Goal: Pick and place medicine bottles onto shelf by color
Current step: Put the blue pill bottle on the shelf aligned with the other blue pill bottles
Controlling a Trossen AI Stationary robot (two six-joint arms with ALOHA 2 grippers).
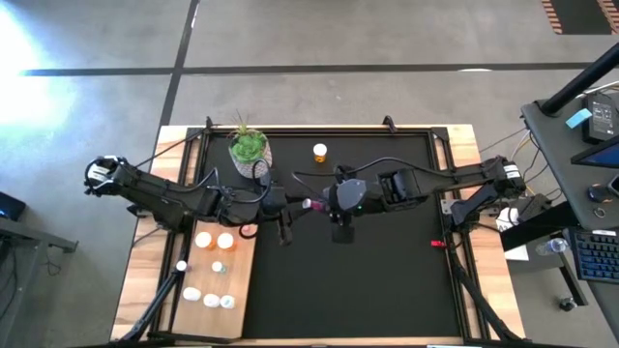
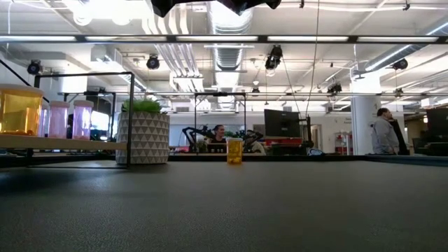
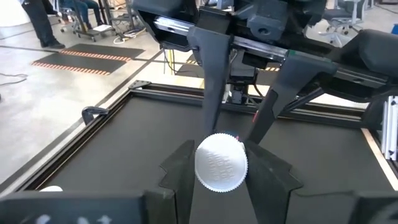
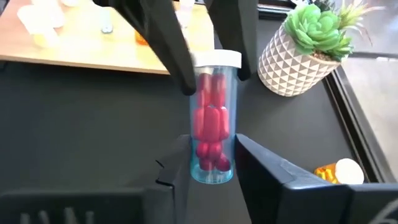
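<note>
A clear bluish medicine bottle (image 4: pixel 212 124) with red pills and a white cap hangs in the air over the black mat's middle (image 1: pixel 311 204), between my two grippers. My left gripper (image 3: pixel 221 167) reaches in from the table's left and is shut on its cap end. My right gripper (image 4: pixel 212 169) reaches in from the right, with its fingers at the bottle's bottom end. The shelf (image 1: pixel 205 267) lies at the mat's left edge with several bottles standing on it. One orange bottle (image 1: pixel 319 151) stands on the mat at the far side. My left gripper pinches the bottle's white cap (image 3: pixel 221 163) between its two fingers, coming about level from the table's left, along the bottle's length. The bottle is clear of the mat, cap toward the left arm. My right gripper has the bottle's bottom end (image 4: pixel 211 171) between its two fingers (image 4: pixel 181 167), slanting down from the table's right. Both fingers lie against the clear wall there. The bottle points away from them toward the left arm, clear of the mat.
A white patterned pot with a green plant (image 1: pixel 250 150) stands at the mat's far left, near the left arm. In the low view orange and pink bottles (image 2: pixel 59 119) line the shelf (image 2: pixel 63 143). A small red object (image 1: pixel 437 244) lies at the mat's right edge.
</note>
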